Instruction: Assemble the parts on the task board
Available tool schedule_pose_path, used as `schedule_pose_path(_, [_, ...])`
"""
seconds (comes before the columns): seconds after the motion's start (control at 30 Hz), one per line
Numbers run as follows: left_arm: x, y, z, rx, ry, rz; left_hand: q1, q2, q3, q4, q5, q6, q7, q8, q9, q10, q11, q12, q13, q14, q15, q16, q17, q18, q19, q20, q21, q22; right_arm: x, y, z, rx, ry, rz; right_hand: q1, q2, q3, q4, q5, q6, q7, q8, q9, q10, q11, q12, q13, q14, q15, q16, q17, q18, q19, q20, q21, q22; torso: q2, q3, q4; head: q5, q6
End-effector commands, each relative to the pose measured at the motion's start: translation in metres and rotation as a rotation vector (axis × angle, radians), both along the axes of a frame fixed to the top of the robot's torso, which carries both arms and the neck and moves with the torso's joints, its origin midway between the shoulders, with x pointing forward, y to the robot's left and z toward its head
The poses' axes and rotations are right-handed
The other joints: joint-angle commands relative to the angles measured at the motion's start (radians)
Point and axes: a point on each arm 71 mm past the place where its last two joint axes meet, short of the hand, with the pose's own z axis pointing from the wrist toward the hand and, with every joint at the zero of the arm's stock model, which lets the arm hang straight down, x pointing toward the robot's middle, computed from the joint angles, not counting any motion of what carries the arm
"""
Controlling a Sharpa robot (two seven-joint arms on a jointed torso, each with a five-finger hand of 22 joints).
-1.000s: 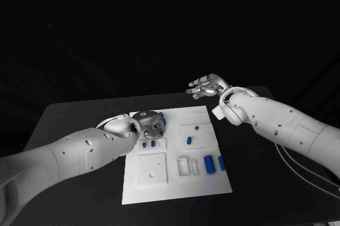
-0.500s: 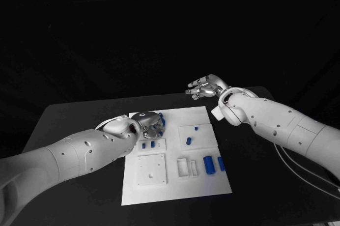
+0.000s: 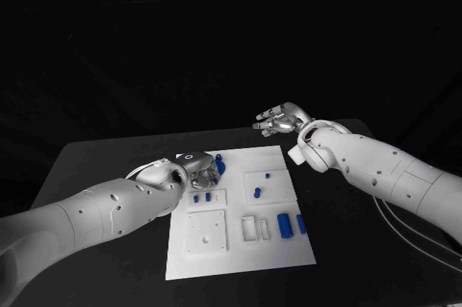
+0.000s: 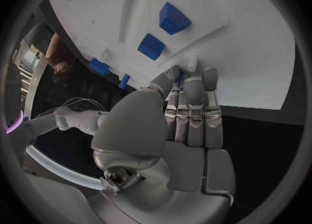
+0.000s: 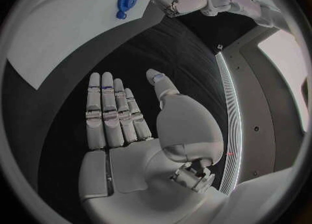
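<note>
The white task board [image 3: 241, 253] lies in the middle of the table. My left hand [image 3: 195, 171] is at the board's far left corner, fingers bunched together with the tips down on the board [image 4: 247, 52]. They pinch a small blue part [image 3: 220, 163], a sliver of which shows between thumb and fingers [image 4: 177, 75]. Two short blue parts [image 3: 201, 197] stand in a plate just in front of that hand. My right hand [image 3: 279, 119] hovers beyond the board's far right corner, fingers straight and apart, holding nothing [image 5: 130, 115].
More blue parts sit mid-board [image 3: 260, 190] and two longer ones near the right edge [image 3: 285, 223]. White blocks [image 3: 206, 228] and slotted holders [image 3: 254, 227] occupy the near half. Bare black table [image 3: 96, 160] surrounds the board.
My left hand has drawn back slightly toward the board's left edge, still at the blue part. The right hand has barely moved.
</note>
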Motion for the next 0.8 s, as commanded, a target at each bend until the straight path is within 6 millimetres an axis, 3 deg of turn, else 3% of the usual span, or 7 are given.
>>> schedule_pose_path(0.03, [0.000,0.003,0.004,-0.035,-0.018,0.022,-0.001,0.007,0.001,-0.010,0.007,0.004,0.000,0.002,0.001,0.008,0.001,0.004,-0.001,0.006,-0.001,-0.007,0.002,0.005,0.003,0.000,0.006,0.022,0.000,0.001,0.000,0.002,0.002,0.013,-0.004,-0.002,0.005,0.000,0.004,0.007,-0.002,0.002,0.001,-0.002,0.001,-0.003,-0.001,-0.007,0.002,-0.004,-0.001,0.011,-0.008,-0.001,-0.006,-0.001,-0.001,0.0003,-0.0002,0.002,0.002])
schedule_pose_path(0.53, [-0.004,0.019,0.026,-0.154,0.028,0.056,-0.007,0.008,0.003,-0.019,0.007,0.001,0.001,0.002,0.000,0.005,0.002,0.003,-0.001,0.007,0.000,-0.012,0.005,0.005,0.000,0.001,0.011,0.021,0.000,-0.004,0.000,-0.001,0.005,0.006,-0.004,-0.002,0.005,0.000,0.004,0.007,-0.002,0.002,0.001,-0.002,0.001,-0.003,-0.001,-0.007,0.002,-0.004,-0.001,0.011,-0.008,-0.001,-0.006,-0.001,0.000,-0.0004,0.0029,0.013,0.002])
schedule_pose_path(0.8, [-0.009,0.036,0.031,-0.168,0.058,0.075,-0.007,0.007,0.003,-0.020,0.004,0.000,0.001,0.002,0.000,0.005,0.002,0.004,-0.001,0.008,0.000,-0.012,0.005,0.005,0.001,0.001,0.012,0.021,0.000,-0.006,-0.001,-0.003,0.006,0.001,-0.004,-0.002,0.005,0.000,0.004,0.007,-0.002,0.002,0.001,-0.002,0.001,-0.003,-0.001,-0.007,0.002,-0.004,-0.001,0.011,-0.008,-0.001,-0.006,-0.001,0.002,-0.0033,0.0086,0.018,0.001])
